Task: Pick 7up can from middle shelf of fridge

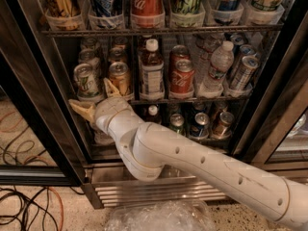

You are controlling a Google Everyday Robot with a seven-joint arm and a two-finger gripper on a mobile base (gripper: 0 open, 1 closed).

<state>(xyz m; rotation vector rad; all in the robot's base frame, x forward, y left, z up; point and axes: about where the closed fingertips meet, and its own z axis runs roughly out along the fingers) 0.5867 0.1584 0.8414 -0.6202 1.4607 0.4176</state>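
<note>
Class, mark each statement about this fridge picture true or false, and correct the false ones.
1. The end effector is open, just below the 7up can at the middle shelf. True.
2. The 7up can stands at the row's right end. False: it stands at the left end, left of the red Coca-Cola can.
3. A gold-bronze can stands beside the 7up can. True.
4. The end effector holds a bottle. False: it holds nothing; the water bottle stands apart, further right.
</note>
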